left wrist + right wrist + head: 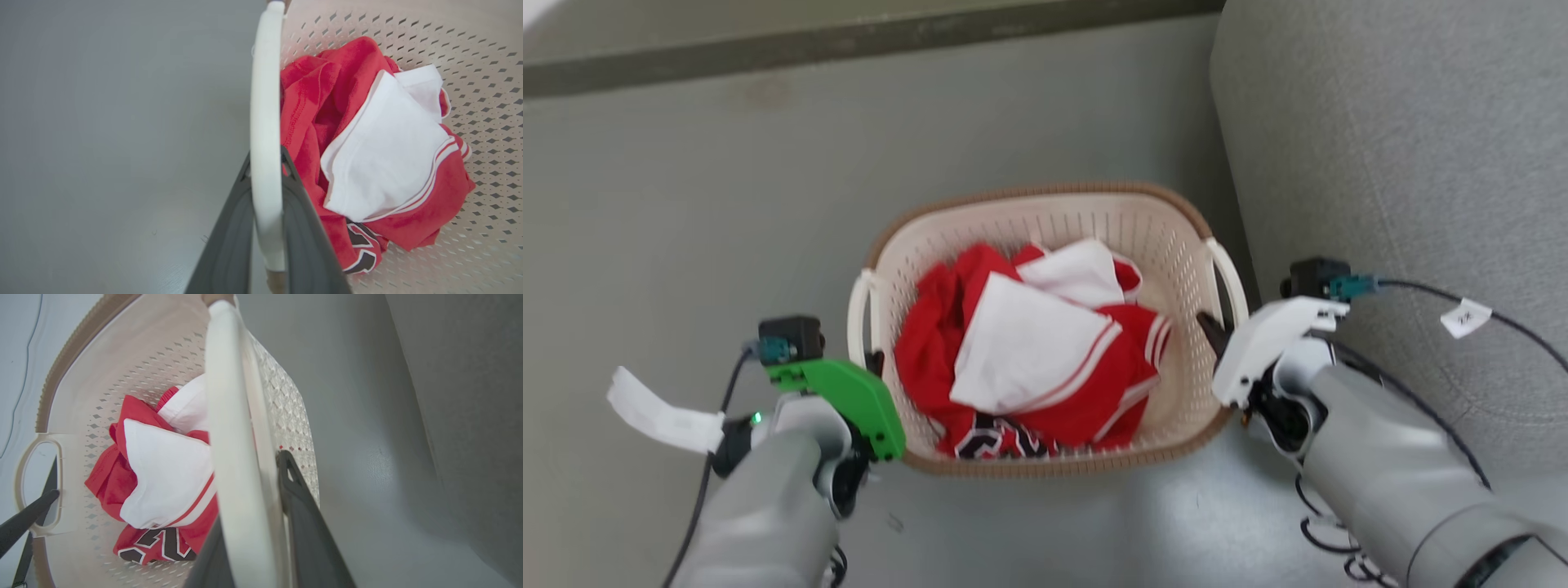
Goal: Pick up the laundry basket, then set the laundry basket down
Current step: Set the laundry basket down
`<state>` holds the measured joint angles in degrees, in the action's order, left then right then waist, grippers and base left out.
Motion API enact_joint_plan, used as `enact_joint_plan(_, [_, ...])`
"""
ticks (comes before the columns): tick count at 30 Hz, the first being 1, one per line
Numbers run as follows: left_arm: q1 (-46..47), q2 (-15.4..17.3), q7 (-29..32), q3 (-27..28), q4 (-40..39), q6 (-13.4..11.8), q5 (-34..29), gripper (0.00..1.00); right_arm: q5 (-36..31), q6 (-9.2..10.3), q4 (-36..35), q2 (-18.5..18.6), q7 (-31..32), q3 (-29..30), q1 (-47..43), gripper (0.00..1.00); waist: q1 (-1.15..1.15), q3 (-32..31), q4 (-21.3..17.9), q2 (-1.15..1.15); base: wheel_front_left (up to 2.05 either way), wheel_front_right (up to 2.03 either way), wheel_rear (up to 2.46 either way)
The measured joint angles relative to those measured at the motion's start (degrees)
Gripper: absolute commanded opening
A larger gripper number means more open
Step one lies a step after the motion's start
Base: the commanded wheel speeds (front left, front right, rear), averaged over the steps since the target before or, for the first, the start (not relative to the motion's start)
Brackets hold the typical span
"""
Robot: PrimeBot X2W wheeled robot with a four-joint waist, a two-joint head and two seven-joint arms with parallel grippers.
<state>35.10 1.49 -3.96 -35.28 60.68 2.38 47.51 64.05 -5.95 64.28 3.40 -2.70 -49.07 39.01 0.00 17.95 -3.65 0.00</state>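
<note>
down by the floor [686, 204], left hand [265, 157] and right hand [265, 465] each clamp a side handle [1232, 282] of the basket [1045, 192], set squarely between them, long axis running hand to hand; clothes [1029, 351] inside, sofa [1405, 122] close on its right.

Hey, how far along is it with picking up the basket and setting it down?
Done: the reach and grasp. The left gripper straddles the left handle and the right gripper the right handle, fingers closed on each. In hand: the lift. I cannot tell whether the basket, with red and white clothes inside, is off the floor. Left: setting it down.
</note>
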Motion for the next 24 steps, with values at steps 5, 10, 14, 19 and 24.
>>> enact_joint_plan(5, [3.27,0.51,-0.48,0.04,-0.24,-0.40,-0.53,0.00,-0.02,0.01,-0.30,0.01,-0.85,0.11,3.34,0.00,0.00,3.49,-0.04,0.00,0.00,0.00,0.00])
enact_joint_plan(10, [6.55,0.93,-1.11,0.09,-0.44,-0.98,-1.76,0.00,-0.13,0.01,-0.54,0.12,-1.45,0.15,6.76,0.00,0.00,7.11,-0.04,0.00,0.00,0.00,0.00])
enact_joint_plan(14, [9.04,1.24,-1.67,0.10,-0.74,-1.71,-2.27,0.00,-0.63,0.02,-0.64,0.13,-2.37,0.24,9.38,0.00,0.01,10.05,-0.02,0.00,0.00,0.00,0.00])
enact_joint_plan(19, [12.03,1.75,-3.19,0.10,-1.64,-2.37,-3.02,0.00,-0.63,0.02,-0.77,0.18,-3.61,0.89,12.90,0.00,0.01,13.77,0.09,0.00,0.00,0.00,0.00])
enact_joint_plan(24, [15.90,2.23,-3.85,0.20,-1.99,-2.97,-3.53,0.00,-0.74,0.02,-1.30,0.27,-4.72,1.25,16.62,0.00,0.01,18.24,0.36,0.00,0.00,0.00,0.00])
